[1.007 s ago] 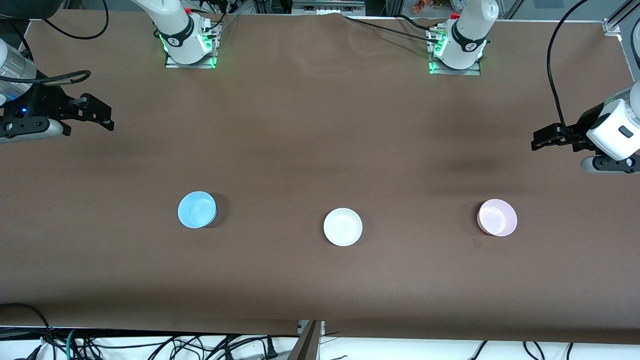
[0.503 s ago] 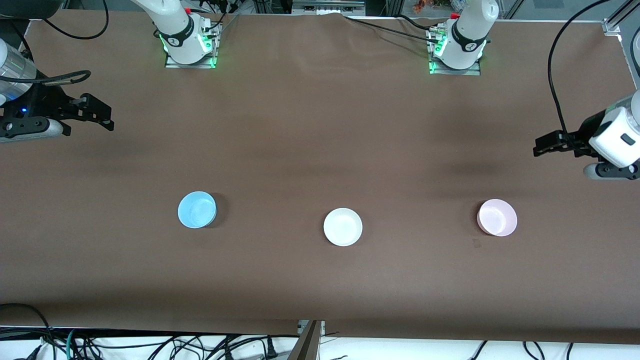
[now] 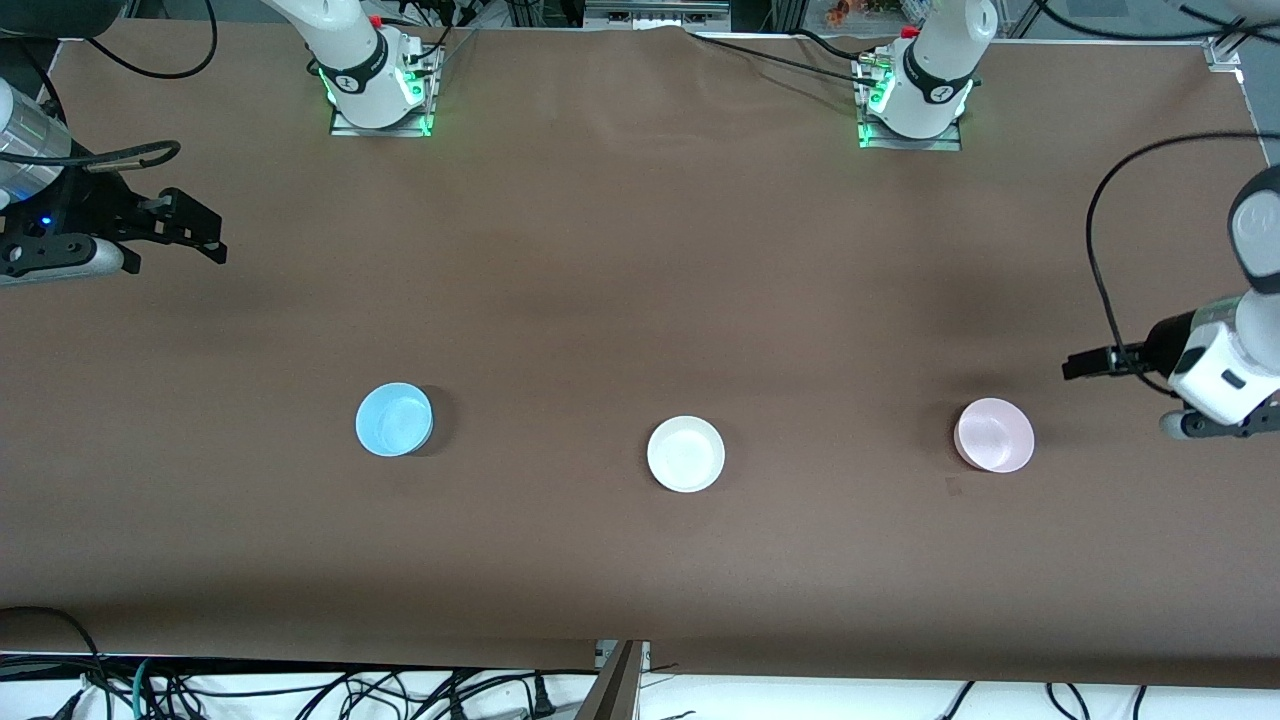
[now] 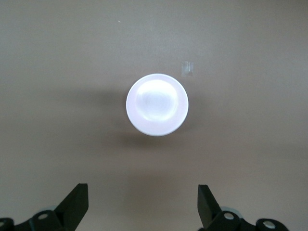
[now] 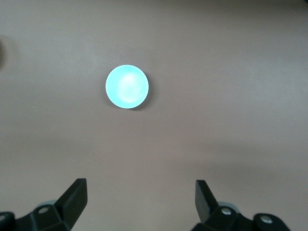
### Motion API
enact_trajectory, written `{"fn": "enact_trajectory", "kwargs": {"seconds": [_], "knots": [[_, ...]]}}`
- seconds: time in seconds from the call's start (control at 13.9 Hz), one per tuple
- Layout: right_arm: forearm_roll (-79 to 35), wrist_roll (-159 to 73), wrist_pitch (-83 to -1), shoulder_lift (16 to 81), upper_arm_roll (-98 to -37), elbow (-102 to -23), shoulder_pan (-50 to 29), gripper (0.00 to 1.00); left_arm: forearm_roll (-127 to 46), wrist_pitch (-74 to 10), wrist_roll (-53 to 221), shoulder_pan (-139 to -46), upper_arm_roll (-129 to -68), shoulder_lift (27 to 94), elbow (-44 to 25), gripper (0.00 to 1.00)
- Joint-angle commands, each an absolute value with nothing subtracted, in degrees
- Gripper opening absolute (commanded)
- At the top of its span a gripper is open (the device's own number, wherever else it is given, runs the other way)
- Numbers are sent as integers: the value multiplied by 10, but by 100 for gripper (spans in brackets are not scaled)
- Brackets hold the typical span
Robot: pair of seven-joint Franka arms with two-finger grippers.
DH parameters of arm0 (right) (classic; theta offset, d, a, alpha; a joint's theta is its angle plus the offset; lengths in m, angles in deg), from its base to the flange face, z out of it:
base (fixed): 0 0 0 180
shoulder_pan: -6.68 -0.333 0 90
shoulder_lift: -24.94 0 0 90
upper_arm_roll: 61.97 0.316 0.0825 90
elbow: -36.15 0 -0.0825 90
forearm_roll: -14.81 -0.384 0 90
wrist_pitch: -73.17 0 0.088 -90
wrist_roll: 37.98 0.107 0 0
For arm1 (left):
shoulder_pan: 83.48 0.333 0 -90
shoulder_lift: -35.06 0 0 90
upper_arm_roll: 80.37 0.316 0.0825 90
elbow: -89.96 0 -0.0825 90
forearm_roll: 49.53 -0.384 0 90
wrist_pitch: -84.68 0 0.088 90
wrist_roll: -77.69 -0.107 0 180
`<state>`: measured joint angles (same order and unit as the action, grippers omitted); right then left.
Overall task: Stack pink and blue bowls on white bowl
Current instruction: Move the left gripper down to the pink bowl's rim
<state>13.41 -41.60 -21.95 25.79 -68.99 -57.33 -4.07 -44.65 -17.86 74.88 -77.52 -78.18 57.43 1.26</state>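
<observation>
L claw (image 3: 1075, 365) now lower, spread, near pink bowl (image 3: 994, 435); R claw (image 3: 205, 240) spread, waiting

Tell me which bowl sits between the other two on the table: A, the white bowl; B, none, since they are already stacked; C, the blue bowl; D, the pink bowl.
A: in the front view the white bowl rests alone in the middle of the row, with the blue bowl toward the right arm's end and the pink bowl toward the left arm's end, all three apart.
</observation>
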Motion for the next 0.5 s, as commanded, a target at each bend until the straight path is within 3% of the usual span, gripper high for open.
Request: {"fn": "enact_trajectory", "kwargs": {"seconds": [0.0,0.22,0.43], "knots": [[138,-412,-221,250,-688,-577,-36,100,-413,-244,678,-751,-782,609,-4,100],[137,-414,-222,251,-691,-577,-35,100,-358,-343,621,-730,-778,657,-41,100],[137,-414,-221,251,-690,-577,-35,100,-277,-369,553,-719,-777,704,-40,100]]}}
